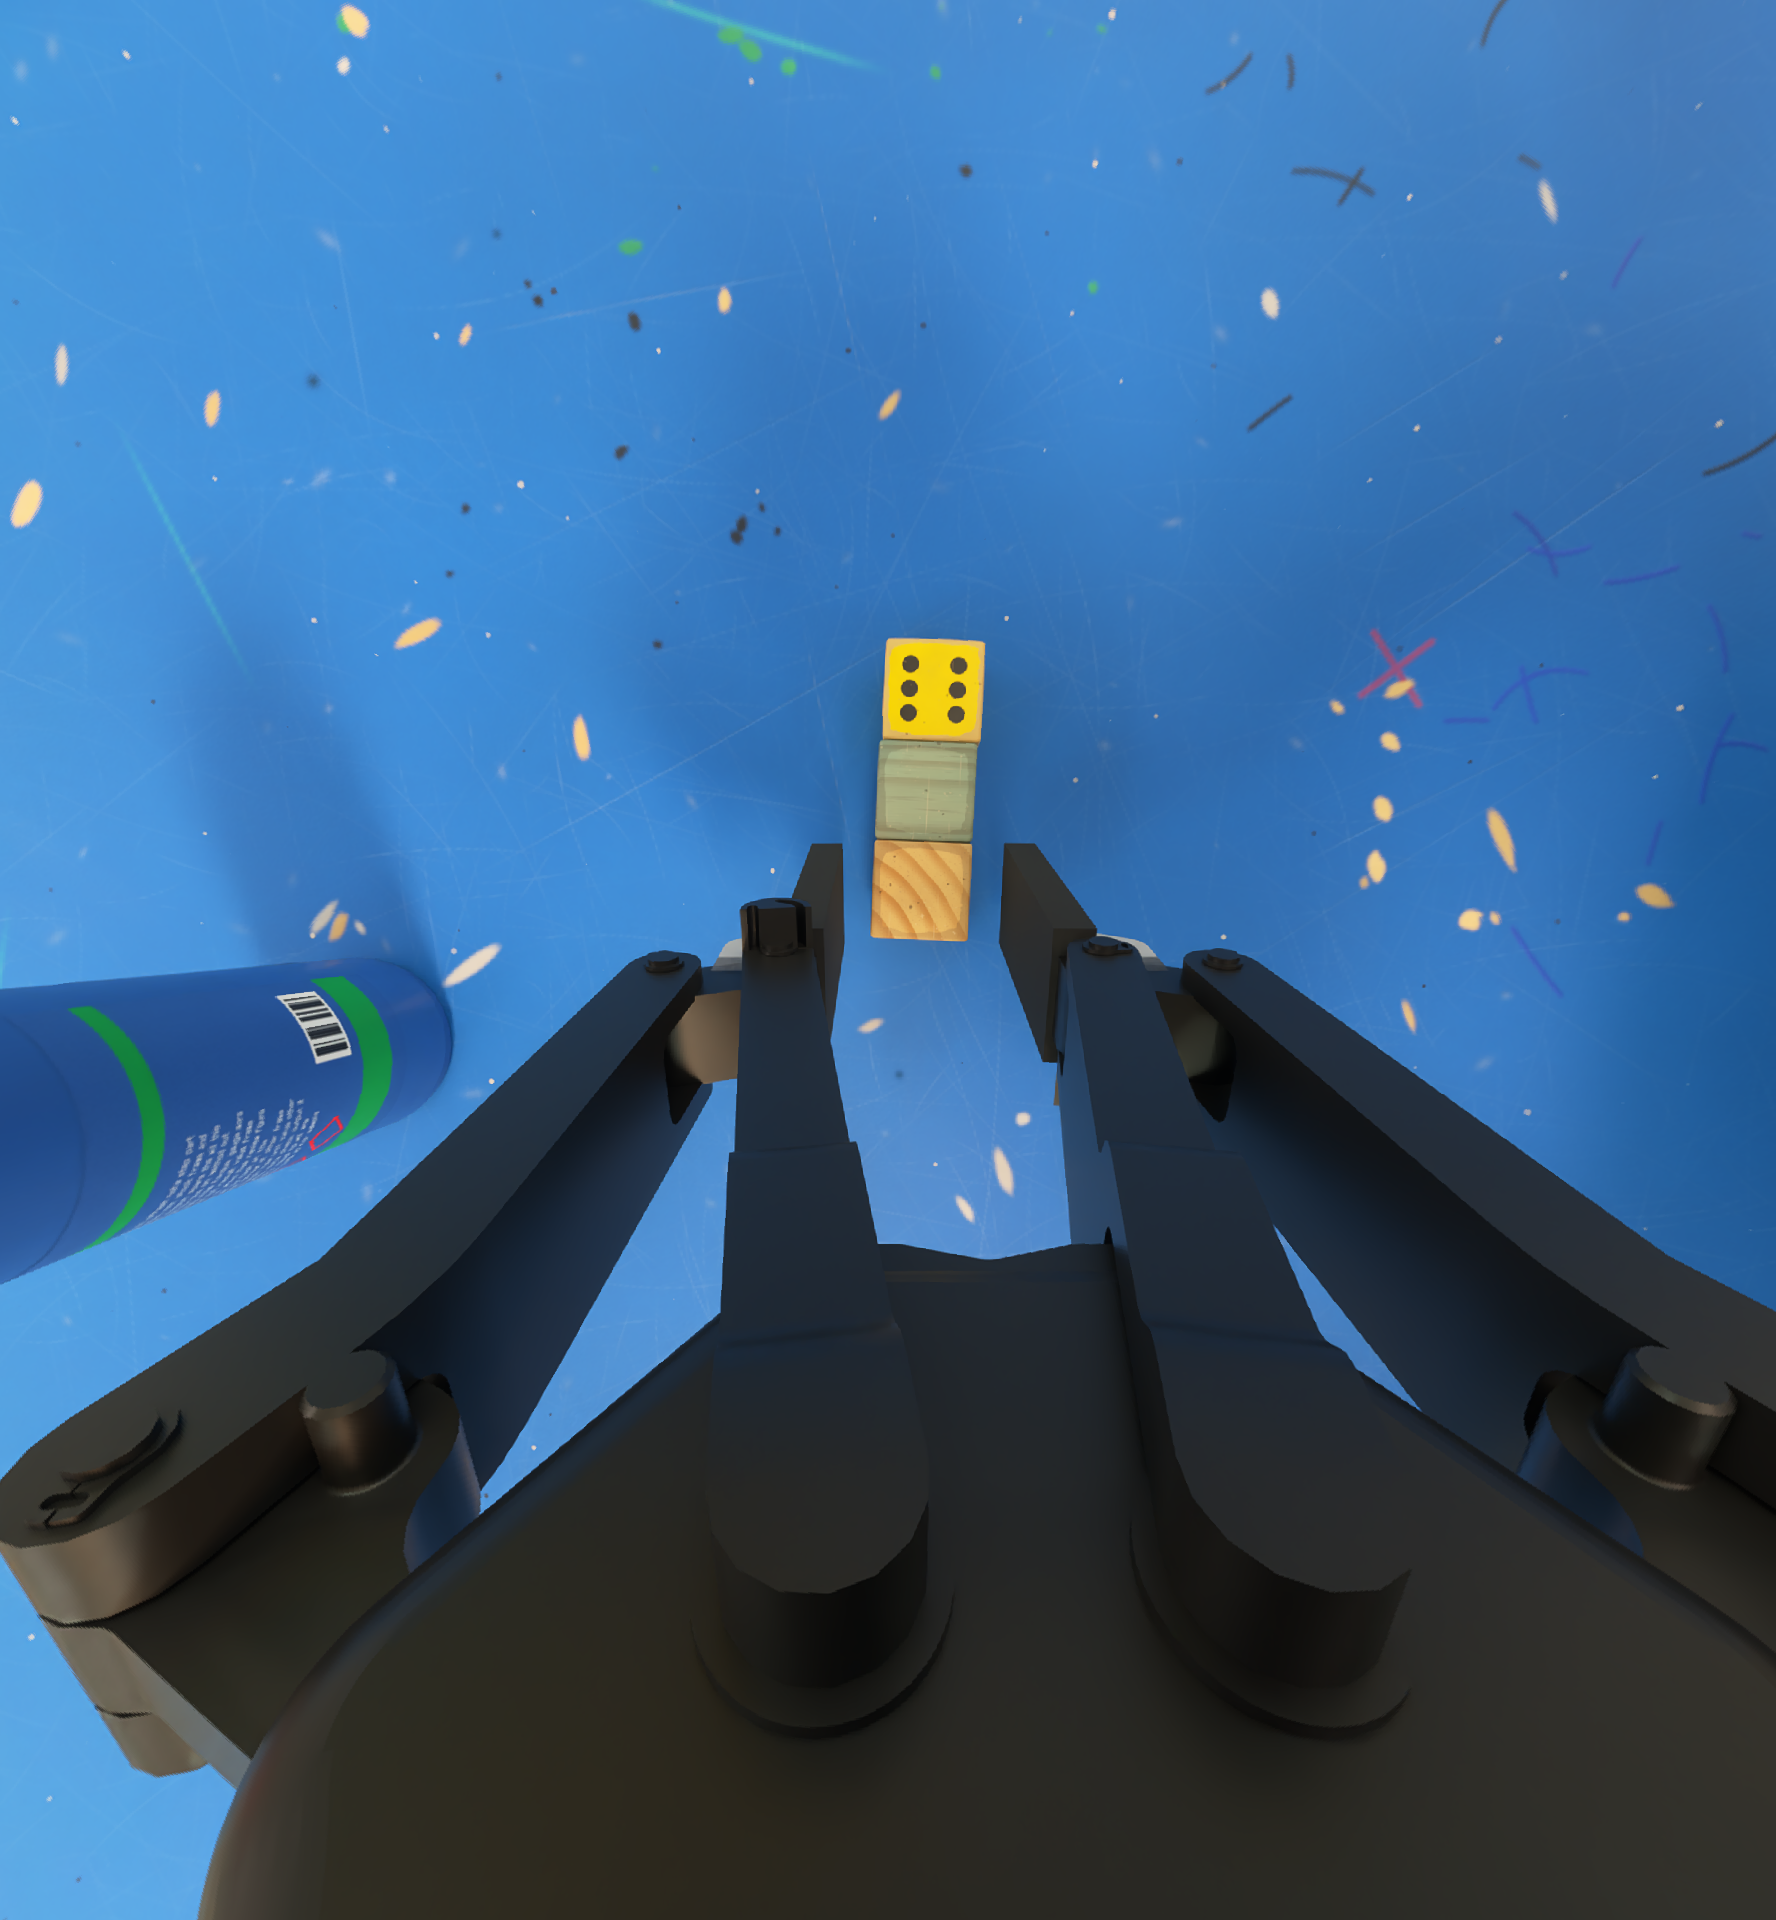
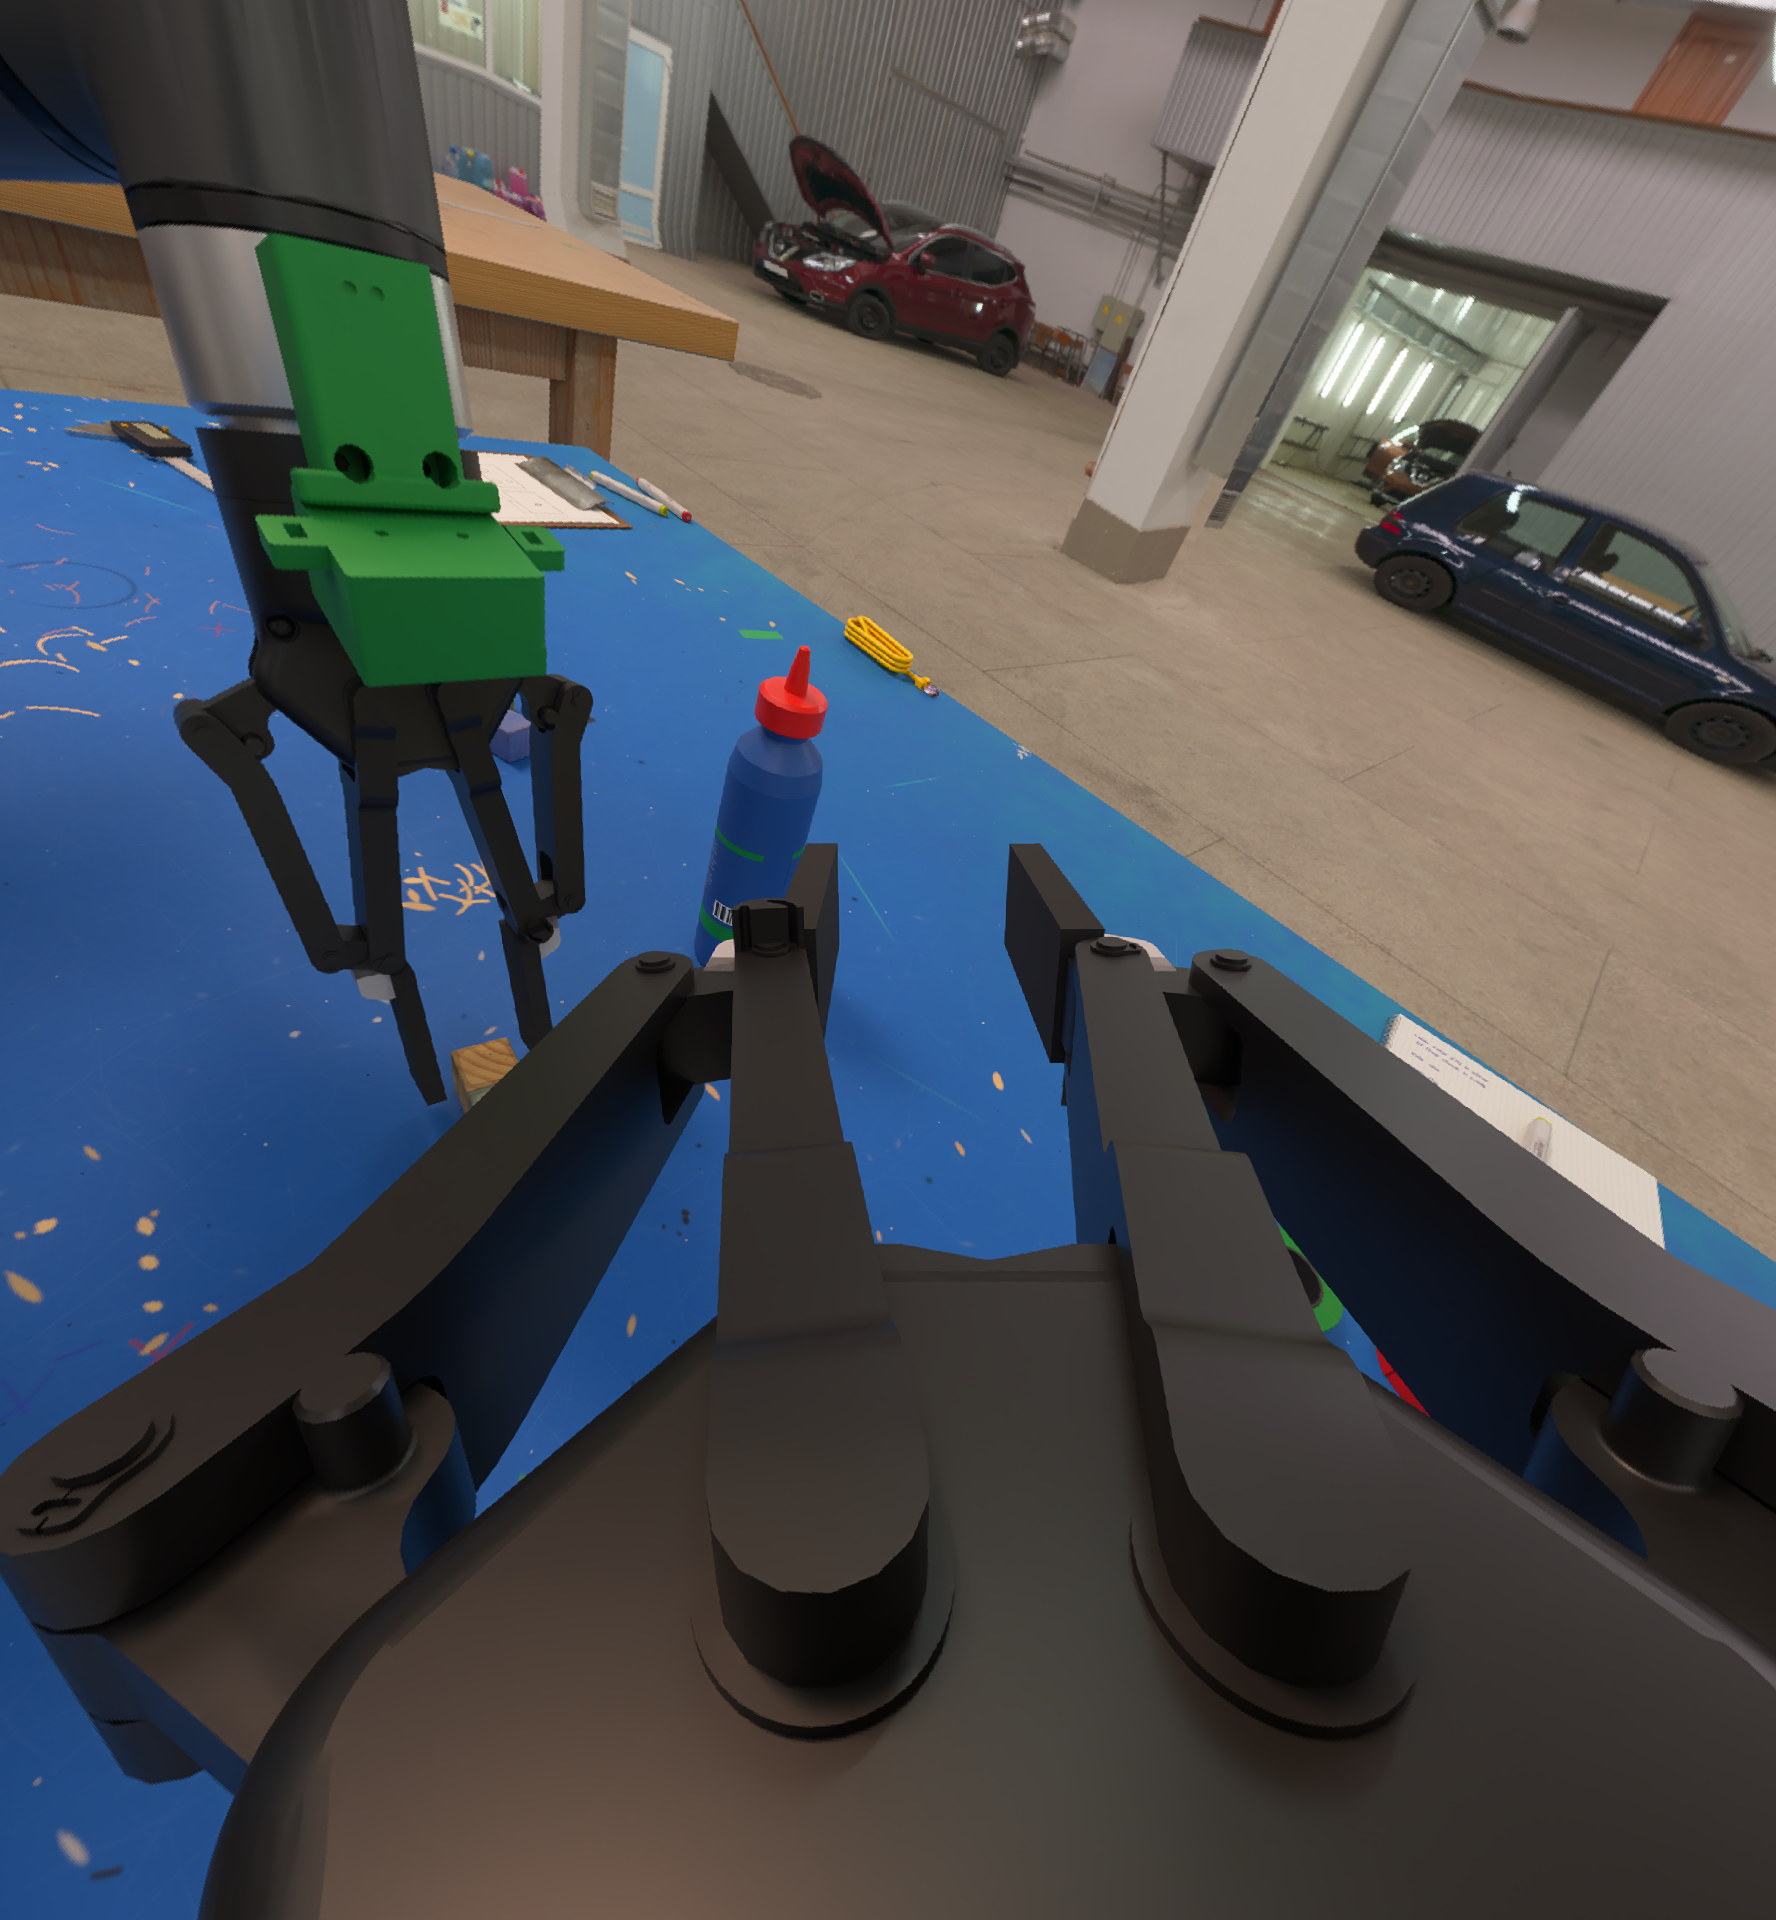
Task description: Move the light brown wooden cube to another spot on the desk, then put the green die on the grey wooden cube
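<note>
In the left wrist view a yellow die [image 1: 934, 688], a grey wooden cube [image 1: 923, 790] and a light brown wooden cube [image 1: 920, 890] stand in a touching row on the blue desk [image 1: 551, 520]. My left gripper [image 1: 922, 883] is open, with its fingers on either side of the light brown cube and a gap at each side. The right wrist view shows it [image 2: 479, 1055] low at the desk around that cube [image 2: 484, 1070]. My right gripper [image 2: 923, 894] is open, empty and above the desk. A green piece with a dark spot [image 2: 1325, 1304], perhaps a hollow roll, is mostly hidden behind its finger.
A blue bottle with a red cap [image 2: 770, 800] stands just left of the left gripper [image 1: 188, 1101]. A notepad [image 2: 1528, 1132], a yellow cable [image 2: 879, 644], a clipboard with pens [image 2: 551, 494] and a caliper [image 2: 146, 436] lie near the desk's edges. The desk edge runs diagonally on the right.
</note>
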`<state>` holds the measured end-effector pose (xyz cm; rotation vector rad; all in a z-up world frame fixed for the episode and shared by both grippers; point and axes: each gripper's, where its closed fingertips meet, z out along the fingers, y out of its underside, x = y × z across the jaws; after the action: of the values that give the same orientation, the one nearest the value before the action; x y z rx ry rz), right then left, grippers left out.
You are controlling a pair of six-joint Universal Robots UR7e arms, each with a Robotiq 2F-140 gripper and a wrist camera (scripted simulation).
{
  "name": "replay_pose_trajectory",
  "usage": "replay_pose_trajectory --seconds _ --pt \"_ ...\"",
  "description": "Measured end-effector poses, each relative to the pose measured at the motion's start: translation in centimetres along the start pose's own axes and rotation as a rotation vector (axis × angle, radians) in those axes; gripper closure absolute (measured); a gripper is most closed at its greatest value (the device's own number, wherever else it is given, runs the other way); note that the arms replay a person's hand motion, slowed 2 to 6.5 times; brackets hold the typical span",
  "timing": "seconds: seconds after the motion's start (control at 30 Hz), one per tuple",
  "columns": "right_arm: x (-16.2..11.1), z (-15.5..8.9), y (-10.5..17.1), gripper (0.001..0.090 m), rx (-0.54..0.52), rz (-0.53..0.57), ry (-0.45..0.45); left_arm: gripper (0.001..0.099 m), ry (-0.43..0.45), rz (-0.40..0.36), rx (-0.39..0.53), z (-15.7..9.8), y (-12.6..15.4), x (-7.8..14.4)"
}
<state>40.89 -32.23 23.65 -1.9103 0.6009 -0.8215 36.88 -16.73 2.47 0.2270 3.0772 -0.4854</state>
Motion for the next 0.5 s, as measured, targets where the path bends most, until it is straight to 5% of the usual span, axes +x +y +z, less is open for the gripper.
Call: replay_pose_trajectory --seconds 0.5 --pt "0.0 0.0 0.2 0.047 -0.007 -0.002 -0.002 0.0556 -0.051 -0.02 0.173 -5.8 -1.1 0.4"
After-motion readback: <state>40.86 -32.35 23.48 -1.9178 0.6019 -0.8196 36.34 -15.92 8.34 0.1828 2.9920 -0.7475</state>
